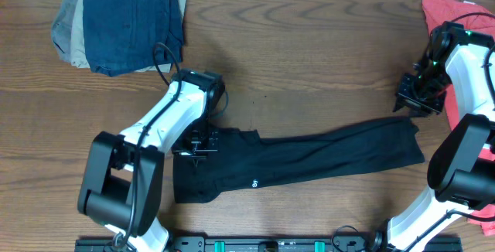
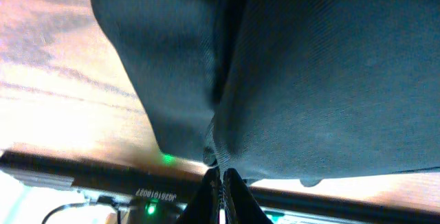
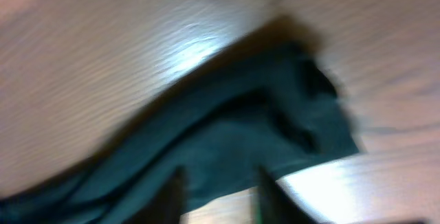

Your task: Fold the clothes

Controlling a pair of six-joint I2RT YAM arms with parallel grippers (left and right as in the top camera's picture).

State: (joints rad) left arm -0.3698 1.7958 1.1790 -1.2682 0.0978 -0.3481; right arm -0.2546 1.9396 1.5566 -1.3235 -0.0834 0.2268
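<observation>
The black T-shirt (image 1: 309, 155) lies as a long strip near the tabletop's (image 1: 309, 51) front edge, left gripper (image 1: 203, 145) closed above its left end, right gripper (image 1: 418, 97) open and empty (blurry view though). Pulling one-sided could bunch it.

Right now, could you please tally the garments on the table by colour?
Black T-shirt: 1
Dark blue garment: 1
Tan garment: 1
Grey garment: 1
Red garment: 1
Total: 5
</observation>
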